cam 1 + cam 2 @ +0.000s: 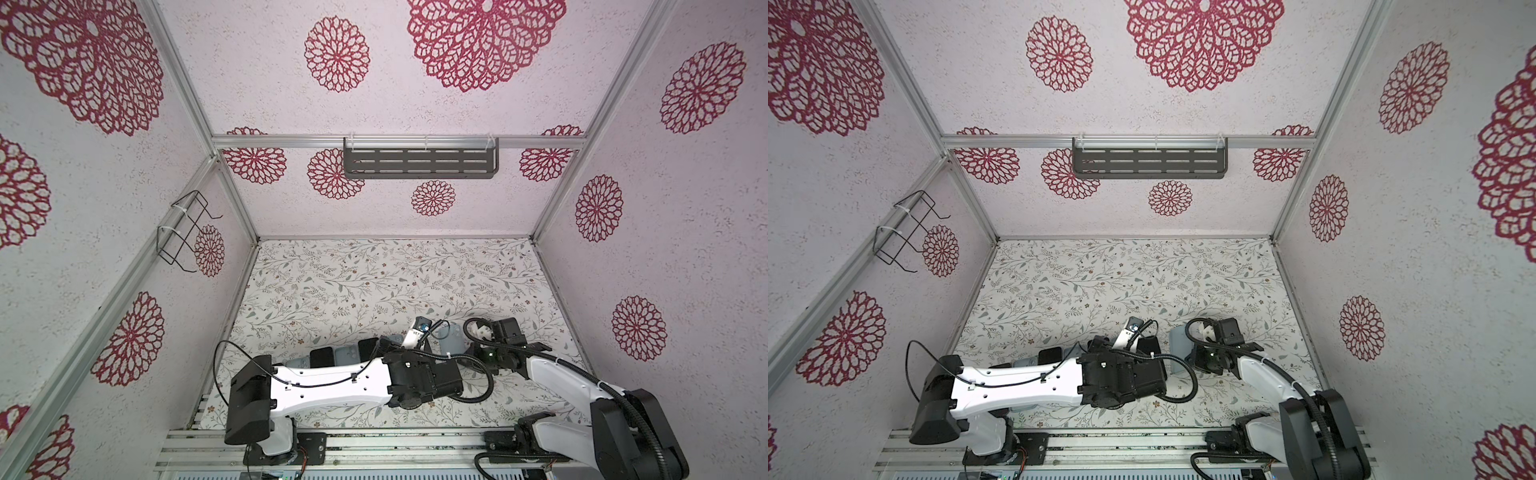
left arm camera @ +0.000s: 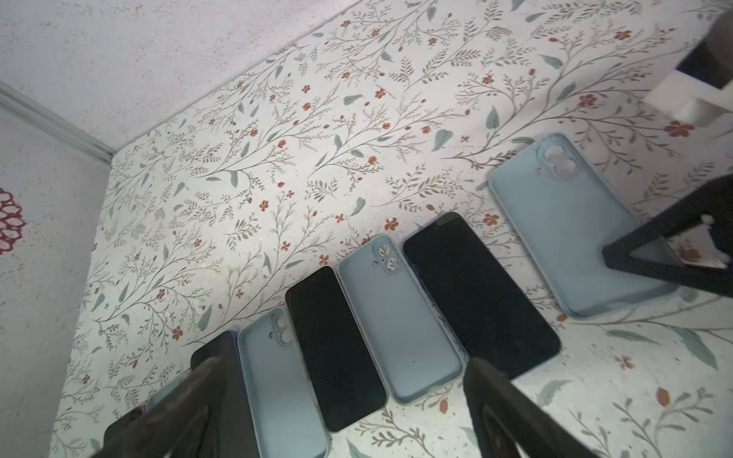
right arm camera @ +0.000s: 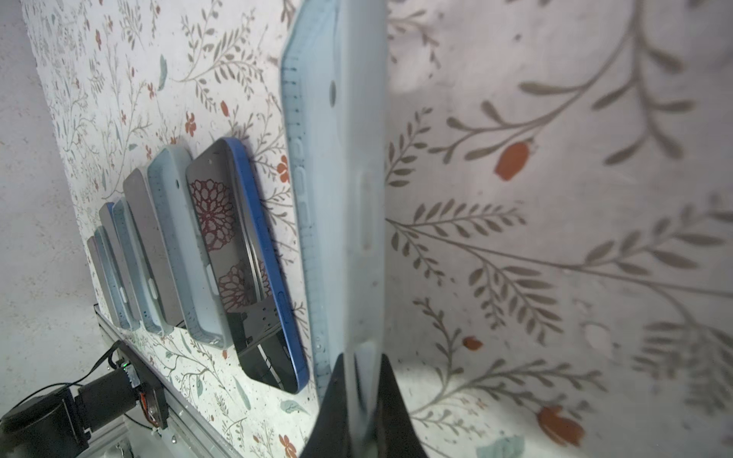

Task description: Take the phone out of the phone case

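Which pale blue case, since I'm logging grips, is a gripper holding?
The case set apart from the row, past the end phone: the right gripper is shut on its end. The other cases lie untouched.

The empty pale-blue case [image 2: 575,226] has one end pinched in the right pincer [image 3: 361,368]. The bare blue-edged phone [image 2: 480,293] lies screen-up near that pincer.

We log phones [image 2: 333,349] and cases [image 2: 277,376] alternating side by side in one row on the table [image 2: 277,158]. End phone [image 2: 480,297] lies just right of its neighbouring case [image 2: 396,317]; last case [image 2: 571,230] sits apart, further right.
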